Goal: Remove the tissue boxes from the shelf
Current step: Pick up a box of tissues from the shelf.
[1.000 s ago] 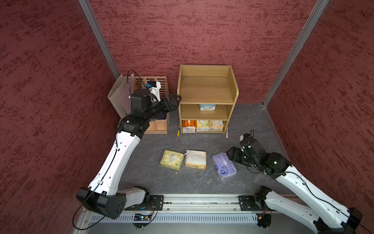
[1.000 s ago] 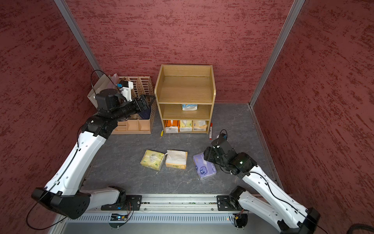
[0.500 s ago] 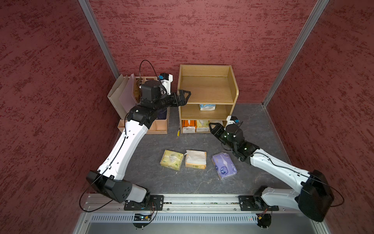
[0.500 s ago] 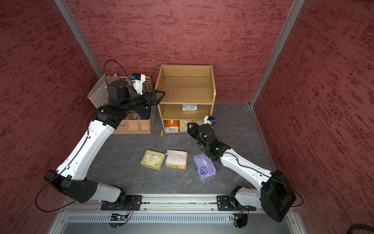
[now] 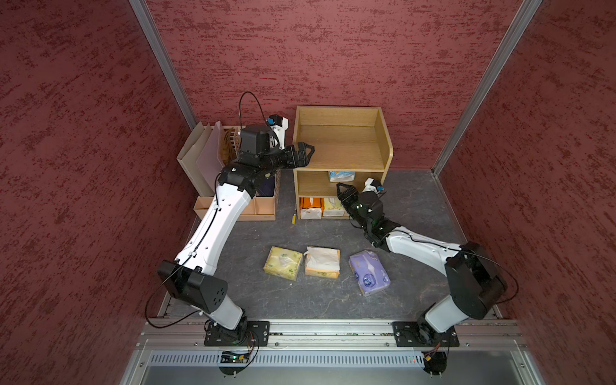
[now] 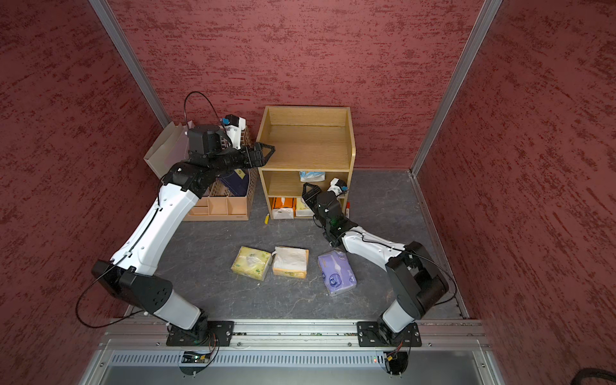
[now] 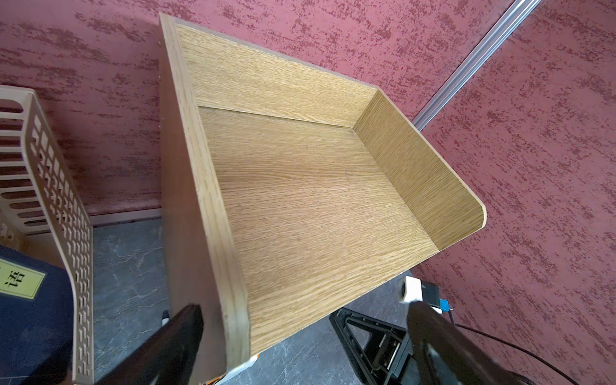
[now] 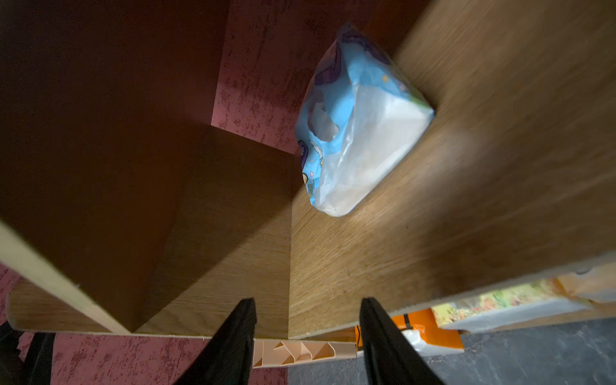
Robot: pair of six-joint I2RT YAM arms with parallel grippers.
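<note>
- Three tissue packs, the pale yellow pack [image 5: 283, 262], the tan-orange pack [image 5: 322, 263] and the purple pack [image 5: 369, 273], are lying in a row on the grey worktop [image 5: 300, 300]. They are well apart from the shelf [image 5: 346, 150], seemingly already cleared and parked where either arm can get at them.
- The light blue pack [image 5: 341, 175] is sitting alone on the shelf's middle tier, back from the front lip.
- An orange pack [image 5: 310, 205] and a pale pack [image 5: 333, 206] are waiting side by side on the bottom tier. The right arm [image 5: 416, 246] is hiding whatever lies beside them.
- The right pincer [image 8: 306, 302] is hovering at the front lip of the middle tier and pointing in at the light blue pack [image 8: 353, 133], apparently lined up to take it next.
- Its jaws are standing partly apart. They are gripping nothing and touching nothing, and the pack is lying well ahead of the tips.
- The left pincer [image 7: 305, 308] is hanging at the front left corner of the bare top tier, jaws wide apart and empty, straddling the front end of the side panel. Whether a finger is touching the wood cannot be told. Judging by the pose, it is standing by or getting ready to steady the shelf.
- The pink file organizer [image 5: 263, 210], with a navy booklet [image 7: 30, 320] inside, is standing just beside the shelf and playing no part in the job.
</note>
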